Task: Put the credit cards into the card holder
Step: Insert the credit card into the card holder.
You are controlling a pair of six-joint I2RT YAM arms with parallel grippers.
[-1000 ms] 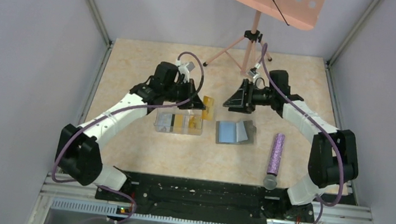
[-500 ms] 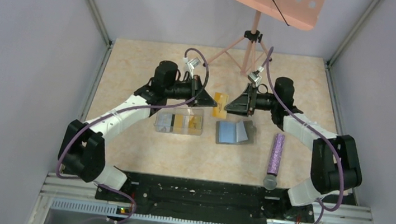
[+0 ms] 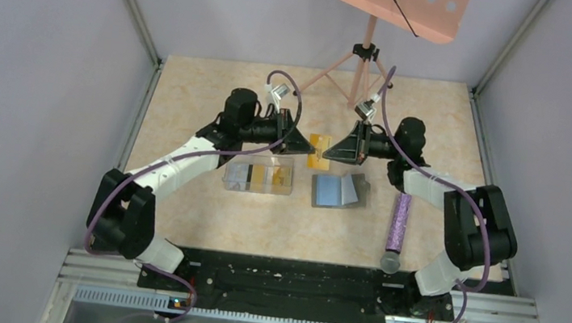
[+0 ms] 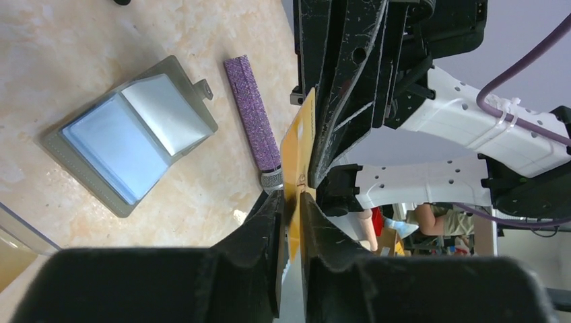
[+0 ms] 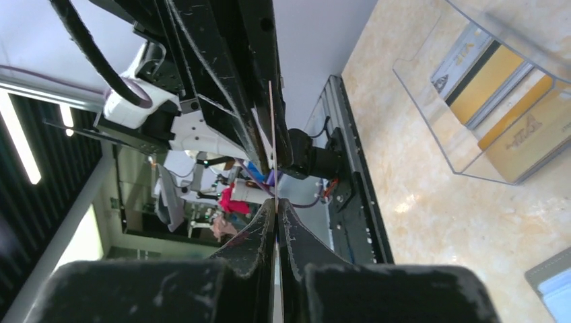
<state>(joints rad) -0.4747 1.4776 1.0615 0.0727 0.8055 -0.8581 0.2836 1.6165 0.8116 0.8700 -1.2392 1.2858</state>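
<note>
An orange credit card (image 3: 318, 150) hangs upright above the table between both grippers. My right gripper (image 5: 277, 202) is shut on one edge of it; the card (image 5: 271, 134) appears edge-on as a thin line. My left gripper (image 4: 291, 198) stands slightly open around the card's (image 4: 299, 145) other end, with a thin gap beside it. The card holder (image 3: 338, 190) lies open on the table below, showing pale blue-grey pockets (image 4: 131, 134). More orange and yellow credit cards (image 5: 485, 87) sit in a clear box (image 3: 259, 176).
A purple glittery microphone (image 3: 398, 223) lies to the right of the card holder. A pink music stand on a tripod (image 3: 359, 64) stands at the back. Grey walls close in the table on both sides.
Both grippers have come together at the middle. The right gripper has shut on the orange card that the left carried in, and the left jaws have parted a little.
</note>
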